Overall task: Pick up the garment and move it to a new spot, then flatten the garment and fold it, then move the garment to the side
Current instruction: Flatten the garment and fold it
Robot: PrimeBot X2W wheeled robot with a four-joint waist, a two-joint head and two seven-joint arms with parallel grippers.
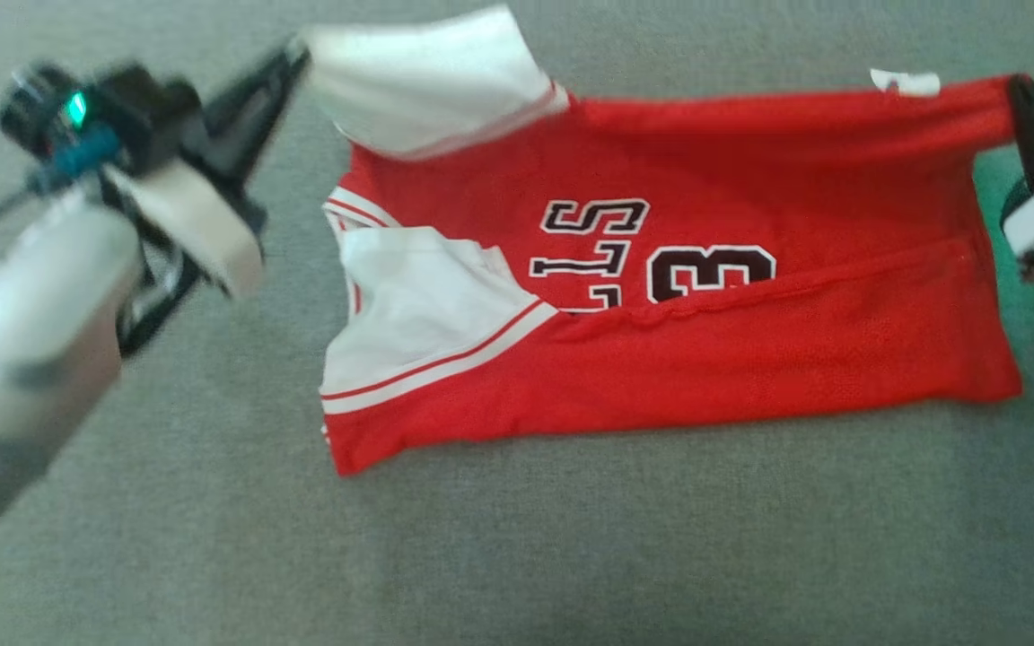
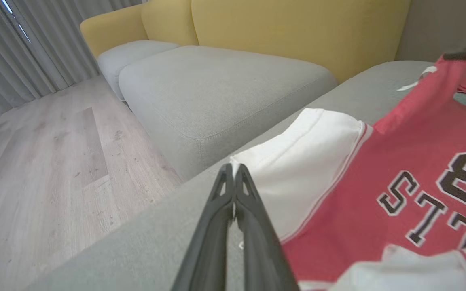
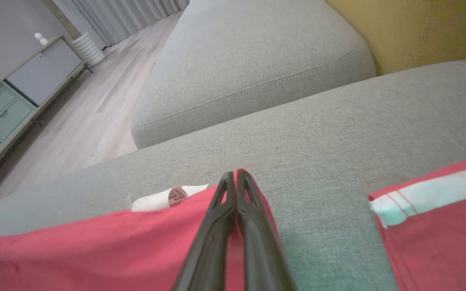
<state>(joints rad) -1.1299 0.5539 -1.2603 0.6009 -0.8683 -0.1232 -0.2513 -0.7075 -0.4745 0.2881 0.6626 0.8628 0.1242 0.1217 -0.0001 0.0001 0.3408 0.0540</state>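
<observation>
We seem mid-fold: left gripper (image 1: pixel 300 56) and right gripper (image 1: pixel 1018 90) (both clamped shut) hold the garment (image 1: pixel 750 377) at 12 o'clock; next, toward 6.

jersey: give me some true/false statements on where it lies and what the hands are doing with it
1. The left hand is shut on the jersey's white sleeve. True.
2. The right hand is open and clear of the jersey. False: it is shut on a red corner of it.
3. The jersey lies on a wooden floor. False: it lies on a grey cushion.
4. The jersey's near edge is folded over and hides part of the number. True.
</observation>
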